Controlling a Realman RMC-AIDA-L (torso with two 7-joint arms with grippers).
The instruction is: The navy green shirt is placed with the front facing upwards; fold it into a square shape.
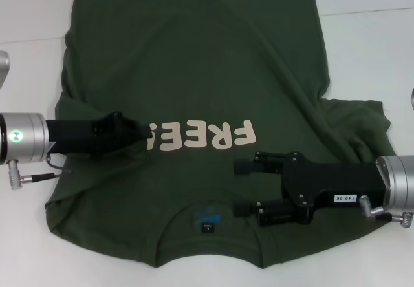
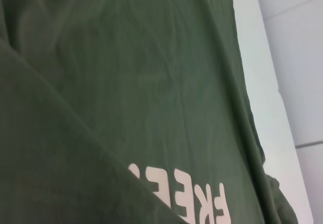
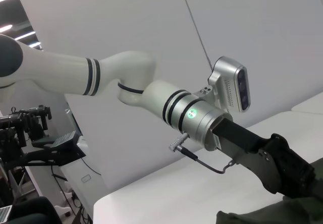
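Observation:
The navy green shirt [image 1: 194, 54] lies front up on the white table, its collar with the blue print and black label [image 1: 207, 221] nearest me. Cream lettering [image 1: 210, 136] crosses the chest. My left gripper [image 1: 147, 132] is a little above the chest at the end of the lettering, shut on a fold of the shirt's left side. In the left wrist view that fold [image 2: 55, 163] runs diagonally over the lettering [image 2: 202, 204]. My right gripper [image 1: 238, 188] sits well above the shirt beside the collar, open with nothing between its fingers.
White table [image 1: 369, 48] shows around the shirt on both sides. The right sleeve [image 1: 362, 122] lies bunched and wrinkled behind my right arm. In the right wrist view the left arm [image 3: 151, 95] reaches across in front of a white wall, with dark equipment [image 3: 35, 138] beyond the table.

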